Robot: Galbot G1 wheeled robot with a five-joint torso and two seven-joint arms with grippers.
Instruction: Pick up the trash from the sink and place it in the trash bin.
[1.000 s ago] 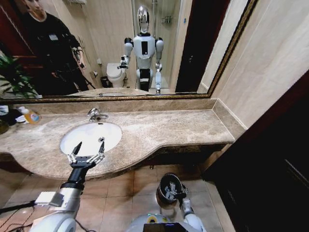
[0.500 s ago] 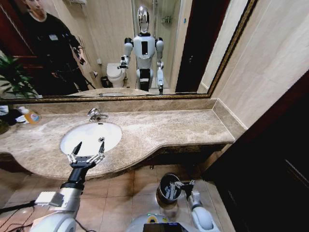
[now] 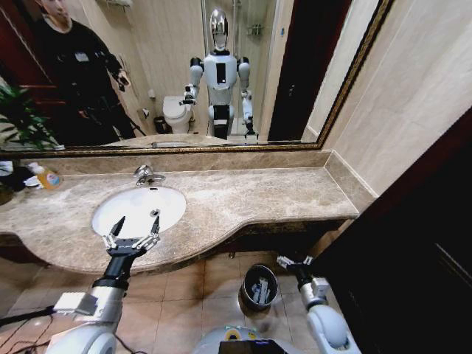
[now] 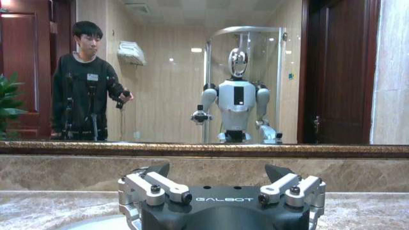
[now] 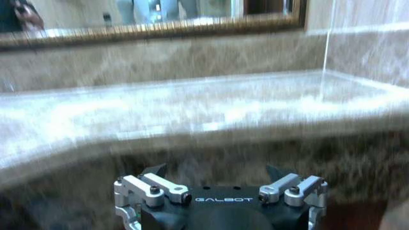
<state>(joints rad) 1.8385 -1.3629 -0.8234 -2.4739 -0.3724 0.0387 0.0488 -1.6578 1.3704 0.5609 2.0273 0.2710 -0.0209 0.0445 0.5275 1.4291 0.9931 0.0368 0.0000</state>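
Over the basin's near edge: left gripper (image 3: 133, 226), its fingers spread wide and holding nothing.
Left arm pose: it rises from the lower left of the head view, forearm angled up and slightly rightward, wrist level with the counter's front lip, black fingertips (image 3: 118, 222) pointing toward the mirror.
Left wrist view: the left gripper (image 4: 217, 168) faces the backsplash and the mirror above it, both finger linkages splayed outward, a pale curve of the sink (image 4: 96, 222) just below.
Sink (image 3: 177, 201): white oval bowl set in the marble counter (image 3: 273, 195), chrome tap (image 3: 144, 175) at its far rim; the bowl's visible surface looks bare white.
Right gripper (image 3: 294, 260): at about counter-top height, in front of the counter's edge, just to the right of the trash bin and apart from its rim; fingers parted, nothing between them.
Right arm pose: it reaches up from the bottom right of the head view, forearm tilted toward the counter, wrist above the floor tiles (image 3: 214, 284).
Right wrist view: the right gripper (image 5: 217, 170) looks at the counter's front edge and the dark space under it, linkages spread.
Trash bin (image 3: 258, 299): small, round, dark inside, standing on the floor in front of the robot's base.
Trash (image 3: 259, 288): pale pieces lying inside the bin, too small to tell apart.
Orange bottle (image 3: 47, 176): upright at the counter's far left, well apart from the sink.
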